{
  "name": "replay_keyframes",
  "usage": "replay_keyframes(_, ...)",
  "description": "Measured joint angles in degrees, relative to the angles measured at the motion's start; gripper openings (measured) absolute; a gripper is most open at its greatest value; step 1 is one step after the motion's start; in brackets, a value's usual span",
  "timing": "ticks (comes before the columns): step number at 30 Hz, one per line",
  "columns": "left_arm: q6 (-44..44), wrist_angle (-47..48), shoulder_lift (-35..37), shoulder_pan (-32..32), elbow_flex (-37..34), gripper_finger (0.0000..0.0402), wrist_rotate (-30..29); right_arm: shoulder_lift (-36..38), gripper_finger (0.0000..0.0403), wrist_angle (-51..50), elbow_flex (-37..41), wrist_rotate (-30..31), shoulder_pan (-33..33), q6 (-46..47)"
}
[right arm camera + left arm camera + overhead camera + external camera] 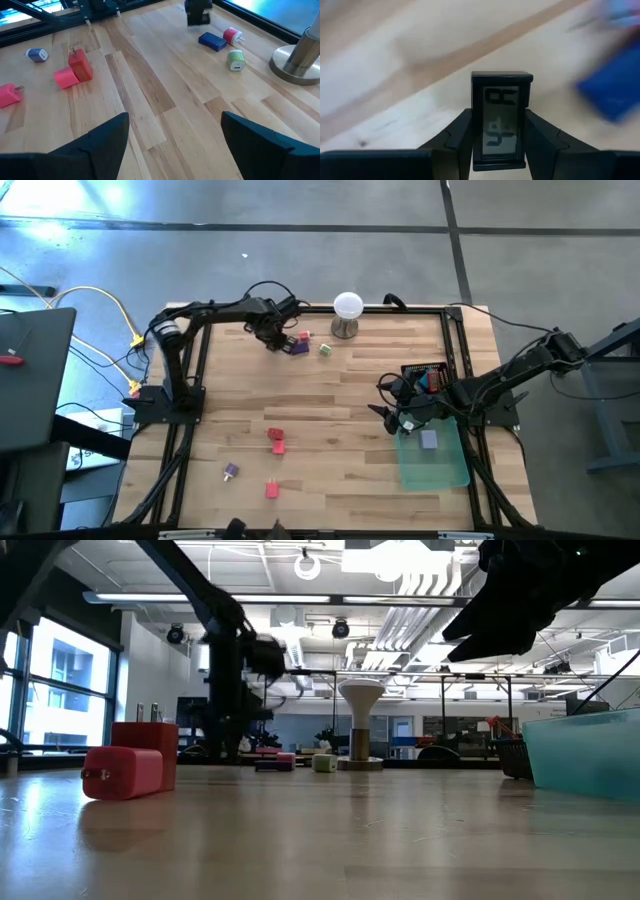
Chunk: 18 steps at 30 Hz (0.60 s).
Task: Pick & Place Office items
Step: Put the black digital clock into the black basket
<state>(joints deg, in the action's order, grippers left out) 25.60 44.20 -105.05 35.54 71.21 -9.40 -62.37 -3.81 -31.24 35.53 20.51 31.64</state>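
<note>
My left gripper (272,335) is at the table's far side, pointing down, shut on a small black office item (501,120) with a grey face. Beside it, a blue piece (212,41), a pink one (231,36) and a pale green one (236,60) lie on the wood. Red and pink pieces (276,441) lie near the middle, and a lavender one (231,471) and a pink one (272,489) toward the near edge. My right gripper (393,416) hangs open and holds nothing, at the far left corner of the green tray (440,470). My left gripper pinches the black item's two long sides (476,125) between its two fingers (457,137). The fingers come from above and lie along the piece. The piece sticks out past the fingertips, its free end (502,76) toward the wood.
A white ball on a metal stand (347,310) stands at the far edge, just right of the left gripper. A grey piece (428,440) lies in the tray. A black basket (425,375) with items in it sits behind the right gripper. Bare wood lies in the table's middle.
</note>
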Motion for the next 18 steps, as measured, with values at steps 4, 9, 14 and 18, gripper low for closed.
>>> replay_keyframes(4,-1.6,2.3,6.7,-4.9,0.2,0.0124,-1.5,0.0,0.0303,-0.2,0.0,-0.3,0.0,0.0)
replay_keyframes(9,-2.0,1.5,15.5,-16.3,0.2,0.0124,-4.6,0.0,0.0303,-0.1,0.0,-1.0,0.0,0.0)
replay_keyframes(14,-3.8,-4.8,21.0,-29.8,0.2,0.0124,-4.4,0.0,0.0303,0.4,0.0,-1.1,0.0,0.0)
replay_keyframes(18,-6.4,-12.4,21.8,-39.5,0.3,0.0124,-4.3,0.0,0.0303,2.3,0.0,-1.7,0.0,-0.2)
